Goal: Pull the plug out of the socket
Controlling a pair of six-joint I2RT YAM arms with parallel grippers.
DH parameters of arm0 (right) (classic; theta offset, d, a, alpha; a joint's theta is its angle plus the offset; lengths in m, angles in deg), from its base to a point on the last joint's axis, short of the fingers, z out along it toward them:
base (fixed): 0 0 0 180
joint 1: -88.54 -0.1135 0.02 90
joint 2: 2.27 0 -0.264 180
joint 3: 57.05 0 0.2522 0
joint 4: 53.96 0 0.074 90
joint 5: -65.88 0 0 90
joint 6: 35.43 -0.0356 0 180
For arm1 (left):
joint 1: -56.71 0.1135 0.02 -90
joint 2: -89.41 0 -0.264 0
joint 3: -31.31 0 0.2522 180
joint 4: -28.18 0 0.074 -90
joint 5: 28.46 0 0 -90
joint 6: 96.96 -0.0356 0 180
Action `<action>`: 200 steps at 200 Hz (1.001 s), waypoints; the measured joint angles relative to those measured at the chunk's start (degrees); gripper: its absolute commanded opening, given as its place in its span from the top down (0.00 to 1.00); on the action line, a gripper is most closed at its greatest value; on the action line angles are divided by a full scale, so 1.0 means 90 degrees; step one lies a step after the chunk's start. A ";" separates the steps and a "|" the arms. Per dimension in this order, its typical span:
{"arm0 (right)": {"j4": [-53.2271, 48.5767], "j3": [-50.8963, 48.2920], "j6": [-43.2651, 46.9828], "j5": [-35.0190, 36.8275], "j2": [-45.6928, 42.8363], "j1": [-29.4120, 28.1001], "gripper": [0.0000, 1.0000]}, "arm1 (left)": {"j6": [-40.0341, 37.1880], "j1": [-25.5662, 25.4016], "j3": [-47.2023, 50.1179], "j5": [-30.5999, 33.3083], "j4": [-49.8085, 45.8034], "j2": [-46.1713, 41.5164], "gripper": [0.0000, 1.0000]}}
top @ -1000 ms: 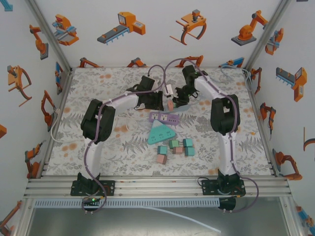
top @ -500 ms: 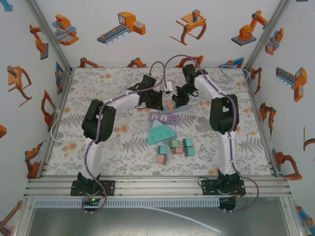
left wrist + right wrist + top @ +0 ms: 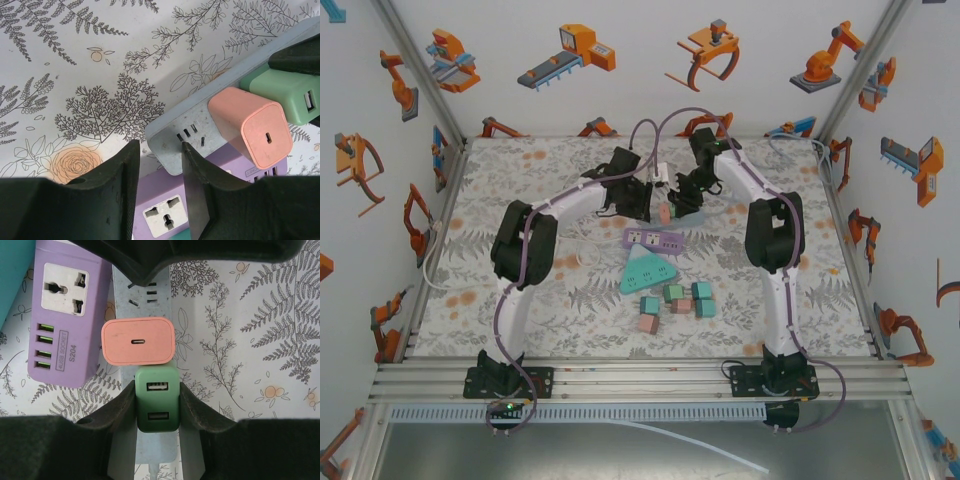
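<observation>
My left gripper (image 3: 160, 146) has its jaws a narrow gap apart over the bare end of the grey power strip (image 3: 190, 125); I cannot tell if they pinch it. My right gripper (image 3: 156, 388) clamps the green plug (image 3: 156, 410) by its smooth sides. I judge the plug rigid, light and probably slippery. A pink plug (image 3: 138, 341) touches it just ahead of the jaws, and a purple strip (image 3: 65, 315) lies to their left.

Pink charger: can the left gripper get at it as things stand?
Probably yes. The left gripper sits at the free end of the grey strip, with the pink charger next along and nothing between. The right gripper clamps only the green charger beyond.
</observation>
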State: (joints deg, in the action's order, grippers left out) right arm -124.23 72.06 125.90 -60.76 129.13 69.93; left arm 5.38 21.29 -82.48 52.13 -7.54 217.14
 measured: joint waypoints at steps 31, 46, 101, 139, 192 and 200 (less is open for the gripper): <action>0.0019 0.0000 -0.0199 0.0017 0.0007 0.0000 1.00 | -0.0151 0.0117 -0.0146 -0.0216 -0.0165 0.0104 0.46; 0.0022 0.0000 -0.0274 0.0027 0.0017 0.0000 1.00 | -0.0143 0.0187 -0.0172 -0.0418 -0.0168 0.0151 0.46; 0.0078 -0.0056 -0.0347 0.0015 0.0024 0.0000 1.00 | -0.0126 0.0202 -0.0406 -0.0442 -0.0423 0.0282 0.50; 0.0117 -0.0058 -0.0685 -0.0002 0.0022 0.0002 1.00 | -0.0121 0.0104 -0.0765 -0.0180 -0.0833 0.0406 0.45; 0.0231 -0.0058 -0.1319 -0.0153 0.0022 0.0000 1.00 | -0.0119 0.0107 -0.1013 0.0204 -0.1207 0.0474 0.45; 0.0248 -0.0058 -0.1379 -0.0170 0.0022 0.0000 1.00 | -0.0119 0.0107 -0.1022 0.0228 -0.1212 0.0471 0.45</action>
State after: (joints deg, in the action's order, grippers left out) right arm -122.00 71.53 113.48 -62.29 129.32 69.93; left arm 4.31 22.25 -91.68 54.19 -18.45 221.38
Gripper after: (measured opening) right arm 0.335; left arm 0.549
